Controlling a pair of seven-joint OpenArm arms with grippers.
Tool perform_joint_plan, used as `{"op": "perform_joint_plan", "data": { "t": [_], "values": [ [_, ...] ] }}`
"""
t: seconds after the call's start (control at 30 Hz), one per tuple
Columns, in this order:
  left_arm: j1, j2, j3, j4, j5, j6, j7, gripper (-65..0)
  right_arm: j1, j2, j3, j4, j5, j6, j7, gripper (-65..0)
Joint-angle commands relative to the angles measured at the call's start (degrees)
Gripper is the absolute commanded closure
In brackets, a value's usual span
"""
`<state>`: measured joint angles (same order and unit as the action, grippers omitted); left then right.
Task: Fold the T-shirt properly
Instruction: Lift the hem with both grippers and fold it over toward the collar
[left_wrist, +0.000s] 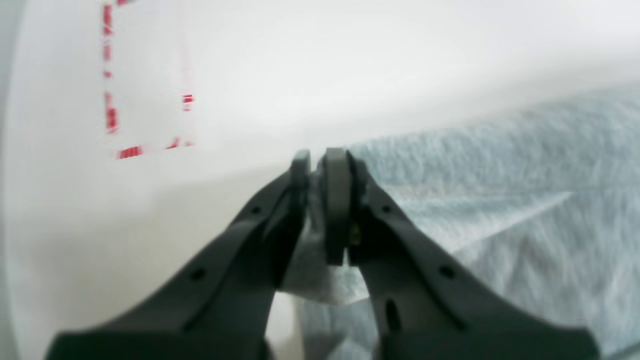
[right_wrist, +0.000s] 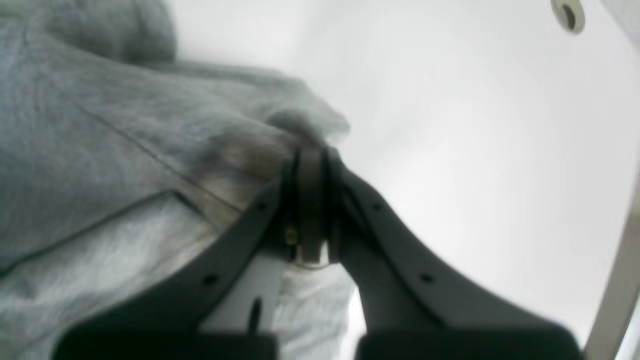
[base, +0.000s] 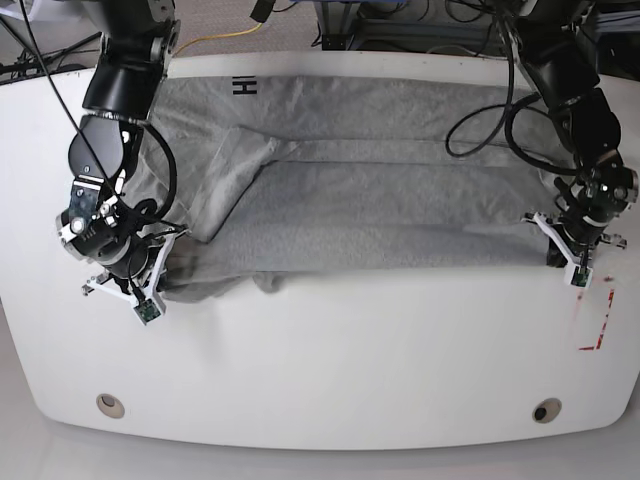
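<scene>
Both arms (base: 120, 100) are raised above the table, jaws clamped shut.

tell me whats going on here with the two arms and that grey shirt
A two-armed robot is folding a grey T-shirt spread across a white table. The left gripper is shut on the fabric at one end of the near edge, and the right gripper is shut on the fabric at the other end. The shirt already lies partly doubled over, with black lettering showing near the far edge.
</scene>
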<state>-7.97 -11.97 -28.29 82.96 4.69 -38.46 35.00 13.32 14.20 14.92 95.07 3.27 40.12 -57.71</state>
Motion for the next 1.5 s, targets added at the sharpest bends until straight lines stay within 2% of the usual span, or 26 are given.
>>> {"op": "perform_joint_plan", "data": {
  "t": [0.0, 0.23, 0.43, 0.63, 0.77, 1.13, 1.27, 1.37, 1.47],
  "values": [
    [0.8, -0.82, -0.15, 4.03, -0.6, -0.97, -1.03, 0.0, -0.79, 0.97, 0.34, 5.46, 0.03, -0.12, -1.32, 0.0],
    [7.75, -0.91, -0.23, 11.33, -0.6, -1.54, -1.03, 0.0, -8.53, 0.44, 0.86, 14.87, 0.03, -0.12, -4.48, 0.0],
    [13.64, -0.82, -0.32, 16.69, -0.6, -1.54, -1.03, 0.0, -14.24, -2.11, 7.19, 19.44, 0.12, -0.12, -7.3, 0.0],
    [19.09, -0.65, -1.73, 18.98, -0.69, -1.54, -1.03, 0.0, -18.9, -2.81, 11.5, 20.14, 0.03, -0.12, -10.81, 0.0],
    [22.34, -0.65, -2.52, 20.29, -0.69, -1.54, -1.03, 0.0, -22.95, -5.71, 14.49, 20.32, 0.03, -0.12, -10.99, 0.0],
    [29.46, -0.65, -3.4, 21.44, -0.69, -1.54, -1.03, 0.0, -29.72, -9.67, 15.72, 20.49, -0.41, -0.12, -11.08, -0.6],
    [29.99, -0.65, -3.13, 21.44, -0.51, -1.54, -0.94, 0.0, -31.21, -9.76, 15.72, 20.49, 0.03, -0.12, -11.17, -12.7],
    [29.9, -0.65, -3.05, 21.35, -0.51, -1.54, 2.05, 0.0, -32.35, -10.02, 15.72, 20.58, 0.29, -0.12, -11.17, -26.8],
    [29.11, -0.91, -3.05, 21.44, -0.51, -1.54, 7.15, -10.0, -32.53, -10.37, 19.24, 20.85, 4.25, -0.12, -11.17, -37.7]
  ]
}}
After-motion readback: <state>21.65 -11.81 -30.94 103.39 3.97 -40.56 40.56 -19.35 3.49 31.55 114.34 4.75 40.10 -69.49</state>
